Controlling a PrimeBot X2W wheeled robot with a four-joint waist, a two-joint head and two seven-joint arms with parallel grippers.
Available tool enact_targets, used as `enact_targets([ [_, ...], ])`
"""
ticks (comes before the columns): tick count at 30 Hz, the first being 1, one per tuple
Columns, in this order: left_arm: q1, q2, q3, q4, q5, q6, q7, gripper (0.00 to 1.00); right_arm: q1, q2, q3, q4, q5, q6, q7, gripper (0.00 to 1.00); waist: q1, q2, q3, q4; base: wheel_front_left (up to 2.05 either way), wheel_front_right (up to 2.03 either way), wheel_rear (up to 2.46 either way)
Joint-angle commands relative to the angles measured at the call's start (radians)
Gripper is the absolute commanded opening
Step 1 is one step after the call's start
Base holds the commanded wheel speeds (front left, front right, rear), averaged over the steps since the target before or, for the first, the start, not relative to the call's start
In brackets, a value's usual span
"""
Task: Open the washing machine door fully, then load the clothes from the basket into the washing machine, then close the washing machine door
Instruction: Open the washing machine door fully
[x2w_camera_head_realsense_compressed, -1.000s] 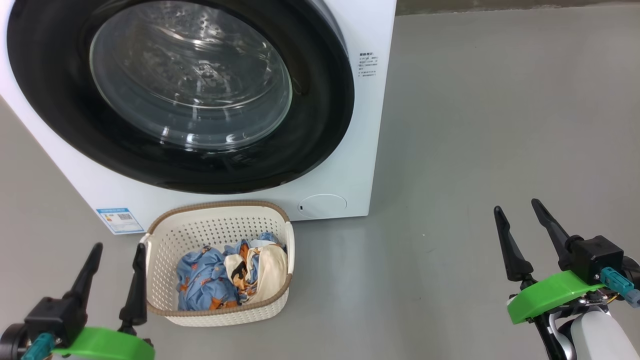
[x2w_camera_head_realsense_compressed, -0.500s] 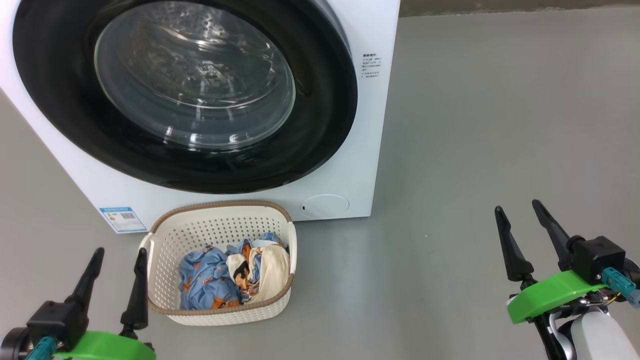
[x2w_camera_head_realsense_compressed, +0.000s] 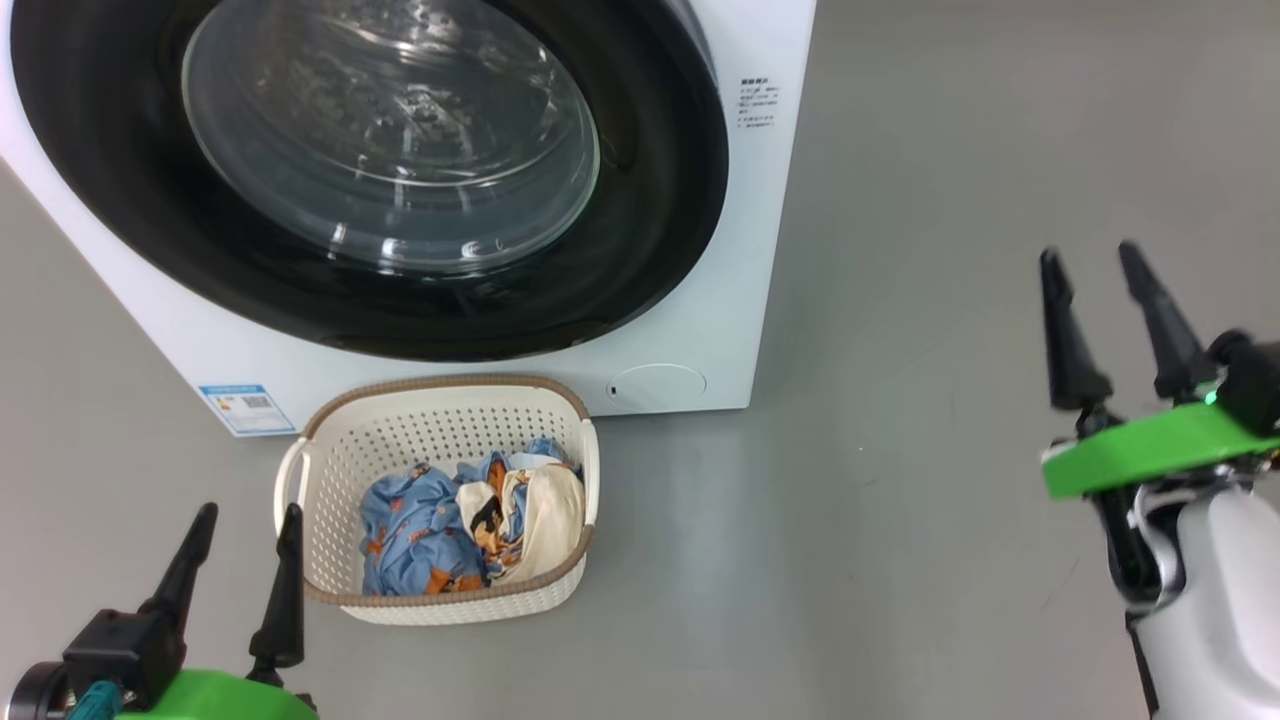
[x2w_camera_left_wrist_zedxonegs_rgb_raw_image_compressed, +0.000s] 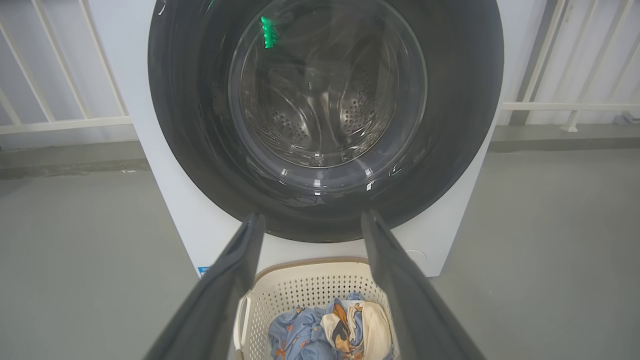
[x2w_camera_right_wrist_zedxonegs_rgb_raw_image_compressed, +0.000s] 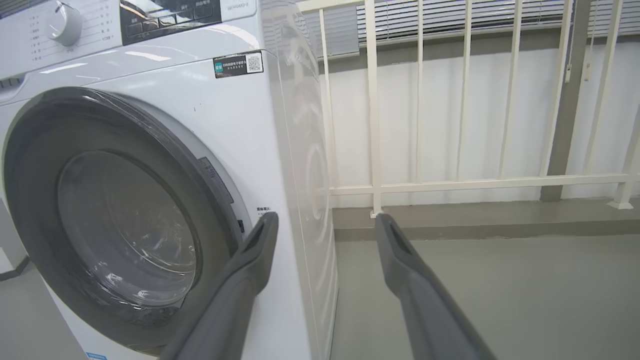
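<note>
The door is slightly ajar, at eleven o'clock. The basket is set at its six o'clock, clothes inside. The left gripper and right gripper are spread wide, nothing held. Opening comes first: the door's three o'clock edge likely must be pulled.

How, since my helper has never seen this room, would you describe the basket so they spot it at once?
Find the big white washing machine with the round black door. On the grey floor just in front of it, below the door, stands the basket. Unlike the tall smooth machine, it is low, cream and perforated, with a brown rim and blue printed clothes inside.
</note>
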Motion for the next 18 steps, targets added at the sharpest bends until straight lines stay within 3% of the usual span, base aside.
enact_targets([
  [1,-0.026,0.020,0.032,-0.026,0.003,-0.002,-0.006,1.00,-0.039,0.003,0.013,-0.018,0.020,0.002,-0.012,1.00,0.0000,0.0000,0.007,0.004,0.00,0.00,0.00],
  [12,-0.047,0.027,0.019,-0.025,-0.005,-0.002,-0.006,1.00,-0.121,0.056,-0.073,0.076,0.282,0.002,-0.012,1.00,0.0000,0.0000,0.038,0.034,0.00,0.00,0.00],
  [13,-0.048,0.028,0.018,-0.025,-0.006,-0.002,-0.006,1.00,-0.125,0.059,-0.077,0.091,0.308,0.002,-0.012,0.95,0.0000,0.0000,0.041,0.037,0.00,0.00,0.00],
  [14,-0.049,0.028,0.018,-0.024,-0.006,-0.002,-0.006,1.00,-0.130,0.062,-0.081,0.106,0.336,0.002,-0.009,0.83,0.0000,0.0000,0.043,0.039,0.00,0.00,0.00],
  [15,-0.050,0.030,0.017,-0.023,-0.005,-0.002,-0.006,1.00,-0.136,0.062,-0.083,0.118,0.360,0.002,-0.007,0.44,0.0000,0.0000,0.045,0.041,0.00,0.00,0.00],
  [16,-0.051,0.030,0.016,-0.022,-0.005,-0.002,-0.006,1.00,-0.141,0.064,-0.087,0.131,0.385,0.002,-0.002,0.20,0.0000,0.0000,0.047,0.042,0.00,0.00,0.00],
  [17,-0.051,0.030,0.016,-0.022,-0.006,-0.002,-0.006,1.00,-0.146,0.064,-0.089,0.142,0.408,0.002,0.005,0.02,0.0000,0.0000,0.048,0.043,0.00,0.00,0.00],
  [18,-0.051,0.031,0.016,-0.022,-0.006,-0.002,-0.006,1.00,-0.151,0.062,-0.089,0.151,0.426,0.002,0.010,0.00,0.0000,0.0000,0.050,0.044,0.00,0.00,0.00],
])
